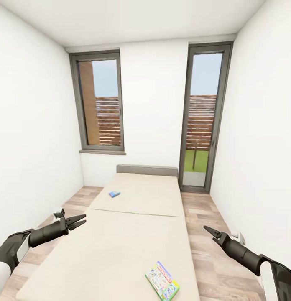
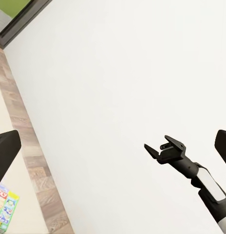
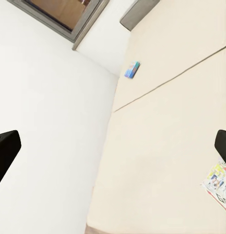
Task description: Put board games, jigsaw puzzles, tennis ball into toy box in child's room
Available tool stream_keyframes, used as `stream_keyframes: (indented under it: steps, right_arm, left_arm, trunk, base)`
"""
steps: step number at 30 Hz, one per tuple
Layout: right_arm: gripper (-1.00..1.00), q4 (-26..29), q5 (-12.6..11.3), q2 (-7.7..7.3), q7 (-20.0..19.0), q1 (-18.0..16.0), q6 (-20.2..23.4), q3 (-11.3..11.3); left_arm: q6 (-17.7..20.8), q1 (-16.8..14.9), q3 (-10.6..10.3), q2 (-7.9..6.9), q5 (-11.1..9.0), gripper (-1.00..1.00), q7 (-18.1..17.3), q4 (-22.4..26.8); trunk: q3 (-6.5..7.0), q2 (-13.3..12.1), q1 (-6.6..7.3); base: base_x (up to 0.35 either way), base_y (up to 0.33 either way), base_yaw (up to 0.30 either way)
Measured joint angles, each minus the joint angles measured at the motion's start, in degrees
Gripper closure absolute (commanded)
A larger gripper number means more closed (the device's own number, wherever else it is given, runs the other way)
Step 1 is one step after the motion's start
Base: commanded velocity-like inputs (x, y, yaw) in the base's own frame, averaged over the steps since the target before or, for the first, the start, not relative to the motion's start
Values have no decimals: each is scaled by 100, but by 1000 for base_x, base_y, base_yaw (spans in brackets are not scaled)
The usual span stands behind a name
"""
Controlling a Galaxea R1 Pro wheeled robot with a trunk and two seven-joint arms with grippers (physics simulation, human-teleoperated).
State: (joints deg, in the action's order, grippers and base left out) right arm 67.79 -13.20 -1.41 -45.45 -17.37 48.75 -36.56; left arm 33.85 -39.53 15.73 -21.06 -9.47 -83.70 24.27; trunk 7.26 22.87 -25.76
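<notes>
Board games on bed [image 1: 133, 225]: Monopoly box [image 1: 162, 281] lying near, right of centre; small blue box [image 1: 114, 194] far, on the left | I am holding left hand [image 1: 75, 222] and right hand [image 1: 211, 232] apart, empty, flanking the bed, judging approach.

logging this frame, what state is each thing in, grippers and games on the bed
left gripper: open, empty, over the bed's left edge
right gripper: open, empty, right of the bed
Monopoly box: flat on the bed, near section
small blue box: flat, far section
</notes>
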Motion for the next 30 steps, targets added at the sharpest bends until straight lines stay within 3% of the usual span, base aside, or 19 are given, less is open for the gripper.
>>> stream_keyframes:
  steps: [30]
  right_arm:
    - [-100, -195, 27, -9, 10, 0, 1, 1]
  left_arm:
    - [0, 0, -1, -1, 2, -100, 1, 1]
  trunk:
    - [-265, -1, 0]
  base:
    - [0, -129, 0]
